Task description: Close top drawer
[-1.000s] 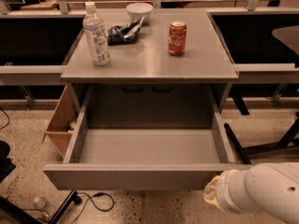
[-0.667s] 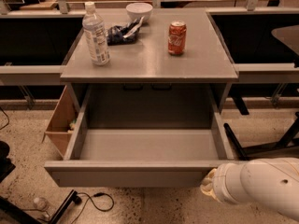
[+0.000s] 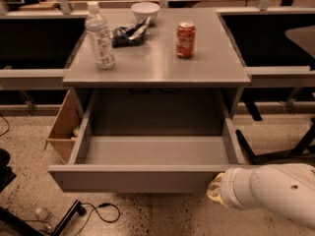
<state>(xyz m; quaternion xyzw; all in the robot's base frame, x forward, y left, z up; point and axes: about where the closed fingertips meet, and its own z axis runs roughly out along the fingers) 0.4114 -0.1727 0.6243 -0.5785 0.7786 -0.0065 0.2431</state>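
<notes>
The top drawer (image 3: 147, 152) of the grey cabinet is pulled far out toward me, and its deep grey box is empty. Its plain flat front (image 3: 128, 179) runs across the lower middle of the camera view. My gripper (image 3: 215, 190) is at the tip of the white arm that enters from the lower right. It sits right by the right end of the drawer front, at its lower edge. Whether it touches the front I cannot tell. The lower drawers are hidden behind the open one.
On the cabinet top (image 3: 216, 68) stand a water bottle (image 3: 100, 36), a red soda can (image 3: 185, 40), a white bowl (image 3: 145, 10) and a dark bag (image 3: 127, 33). A cardboard box (image 3: 63, 128) leans at the cabinet's left. A cable (image 3: 98, 208) lies on the floor, and black chair legs (image 3: 295, 146) stand at right.
My arm has moved left and slightly up, bringing the gripper end closer to the right end of the drawer front. The drawer looks slightly less far out than before.
</notes>
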